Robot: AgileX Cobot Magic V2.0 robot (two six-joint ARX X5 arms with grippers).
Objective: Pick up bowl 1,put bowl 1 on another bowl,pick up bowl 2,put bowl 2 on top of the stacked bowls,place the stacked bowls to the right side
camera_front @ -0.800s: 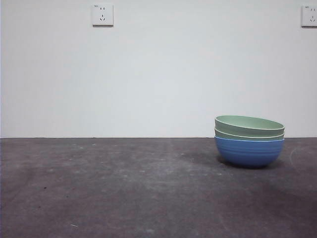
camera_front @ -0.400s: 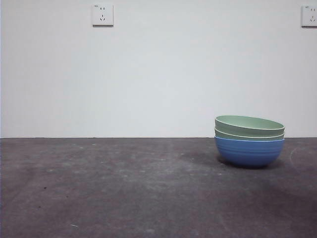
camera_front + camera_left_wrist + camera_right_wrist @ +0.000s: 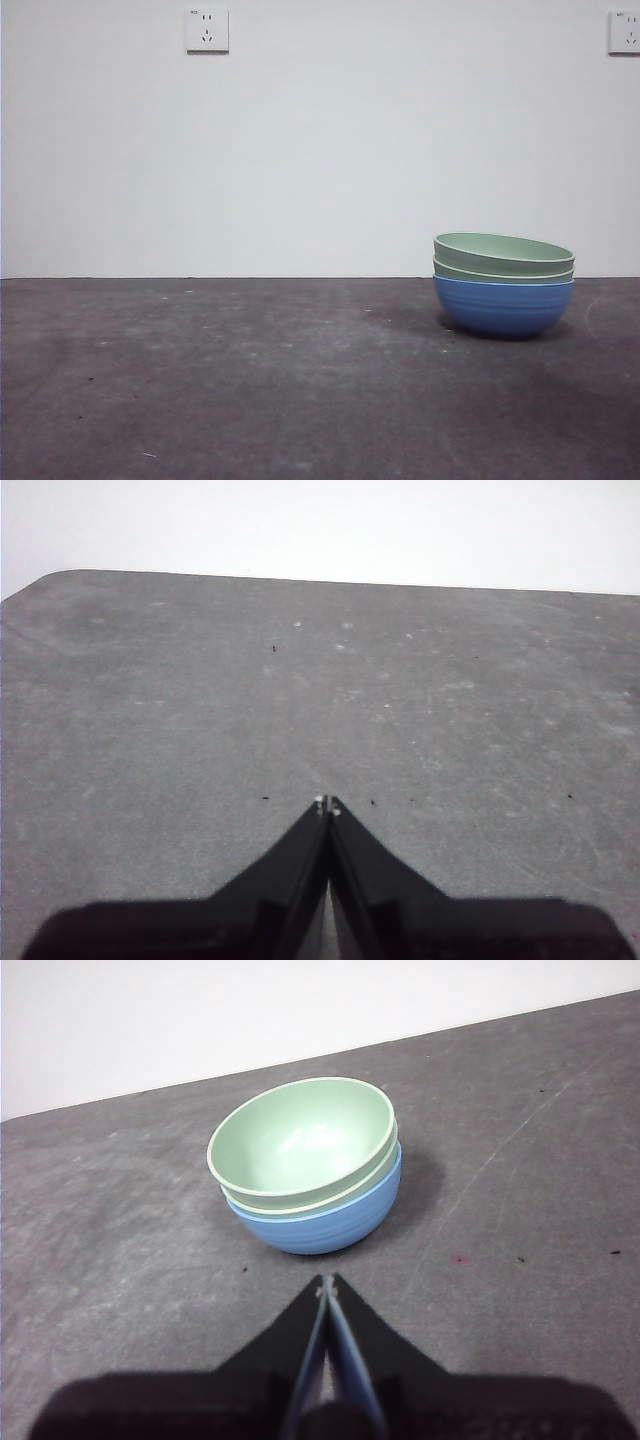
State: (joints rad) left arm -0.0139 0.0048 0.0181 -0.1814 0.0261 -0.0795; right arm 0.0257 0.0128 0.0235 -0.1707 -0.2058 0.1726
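Note:
The stacked bowls [image 3: 503, 283] rest on the dark table at the right. A medium-blue ribbed bowl [image 3: 502, 306] [image 3: 330, 1222] is at the bottom, and two pale green bowls [image 3: 503, 256] [image 3: 302, 1145] are nested inside it. No arm shows in the front view. My right gripper [image 3: 326, 1282] is shut, empty, and hovers a short way back from the stack. Over bare table, my left gripper [image 3: 327, 803] is shut with nothing in it.
The grey scuffed table [image 3: 250, 380] runs to a white wall carrying two sockets [image 3: 207, 30] [image 3: 624, 32]. In the left wrist view the table's far edge [image 3: 300, 577] curves off at one corner.

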